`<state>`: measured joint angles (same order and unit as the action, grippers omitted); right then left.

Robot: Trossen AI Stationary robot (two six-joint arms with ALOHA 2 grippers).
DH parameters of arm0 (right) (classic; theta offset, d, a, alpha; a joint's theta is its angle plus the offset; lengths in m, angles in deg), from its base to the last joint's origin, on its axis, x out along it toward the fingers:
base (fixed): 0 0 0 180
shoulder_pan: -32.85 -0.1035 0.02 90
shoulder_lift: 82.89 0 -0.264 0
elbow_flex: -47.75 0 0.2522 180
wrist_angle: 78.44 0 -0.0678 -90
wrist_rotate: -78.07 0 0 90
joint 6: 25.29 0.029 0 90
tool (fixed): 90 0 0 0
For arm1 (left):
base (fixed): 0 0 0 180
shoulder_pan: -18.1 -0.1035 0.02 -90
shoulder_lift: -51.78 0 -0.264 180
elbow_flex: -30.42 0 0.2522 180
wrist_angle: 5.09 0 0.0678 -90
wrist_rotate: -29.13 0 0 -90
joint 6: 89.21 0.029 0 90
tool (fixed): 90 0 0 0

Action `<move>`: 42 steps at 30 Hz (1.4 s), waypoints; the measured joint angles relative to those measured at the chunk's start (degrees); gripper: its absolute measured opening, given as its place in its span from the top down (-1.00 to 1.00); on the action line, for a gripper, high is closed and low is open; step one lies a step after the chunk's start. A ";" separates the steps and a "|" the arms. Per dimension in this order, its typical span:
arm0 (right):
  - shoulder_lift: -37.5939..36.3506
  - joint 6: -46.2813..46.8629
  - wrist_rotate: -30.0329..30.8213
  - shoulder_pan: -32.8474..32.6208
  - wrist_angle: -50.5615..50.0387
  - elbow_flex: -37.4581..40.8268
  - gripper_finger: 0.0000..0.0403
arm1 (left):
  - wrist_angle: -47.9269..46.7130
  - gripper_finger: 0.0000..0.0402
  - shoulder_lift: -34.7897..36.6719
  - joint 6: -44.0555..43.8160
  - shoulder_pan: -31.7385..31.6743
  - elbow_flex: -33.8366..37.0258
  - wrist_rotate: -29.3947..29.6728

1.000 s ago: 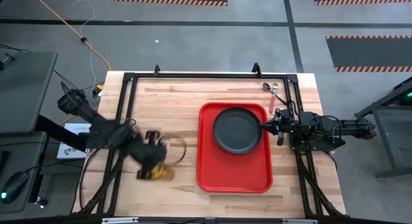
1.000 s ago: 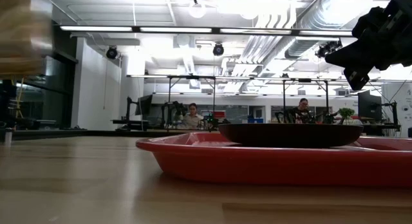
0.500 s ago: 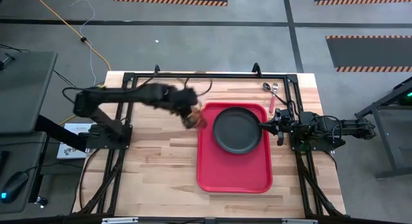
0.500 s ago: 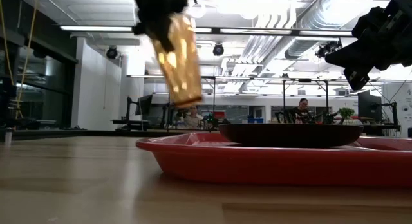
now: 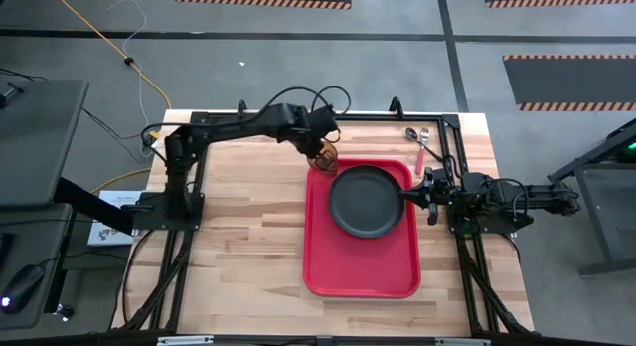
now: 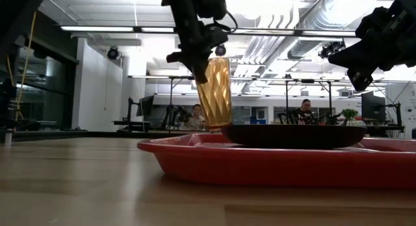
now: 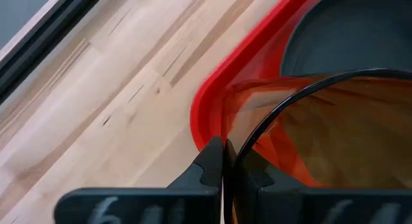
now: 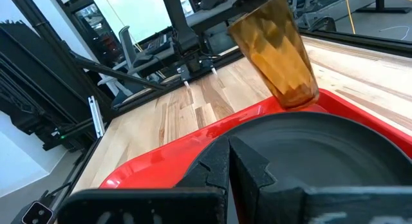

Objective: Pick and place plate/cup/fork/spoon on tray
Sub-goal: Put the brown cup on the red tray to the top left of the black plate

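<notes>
My left gripper [image 5: 320, 149] is shut on the amber cup [image 5: 325, 161] over the far left corner of the red tray [image 5: 358, 266]. The cup [image 6: 214, 93] hangs below it, mouth up and a little tilted, beside the dark plate [image 5: 368, 200], which rests on the tray's far half. The spoon [image 5: 409, 134] and the pink-handled fork [image 5: 419, 157] lie on the table beyond the tray's far right corner. My right gripper [image 5: 404, 194] is shut and holds nothing. It hovers at the tray's right side, above the plate's rim [image 8: 302, 140]. My left gripper pinches the cup's wall at the rim [image 7: 239, 153], one finger inside the cup and one outside. The fingers come from above, slanting down. The cup [image 8: 277, 50] hangs below them, slightly tilted, its base [image 6: 218, 124] low over the tray's corner.
A black frame rail [image 5: 298, 117] runs along the table's far edge, and more rails run down both sides. Bare wood [image 5: 248, 237] lies left of the tray. People sit at desks [image 6: 193, 115] in the room beyond the table.
My left gripper has swung from the table's near left part toward the far edge and the right, carrying the cup clear of the table to the tray's far left corner. The cup has turned nearly upright and has sunk lower over the tray.
</notes>
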<state>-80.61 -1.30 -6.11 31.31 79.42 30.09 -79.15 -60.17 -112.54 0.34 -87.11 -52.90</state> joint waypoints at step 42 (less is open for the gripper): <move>0.00 0.02 0.00 0.02 0.00 0.00 1.00 | -2.48 0.93 -4.73 -4.94 0.60 -1.70 -1.90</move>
<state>-80.61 -1.28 -6.11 31.33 79.42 30.09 -81.63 -64.90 -117.48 0.94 -88.81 -54.80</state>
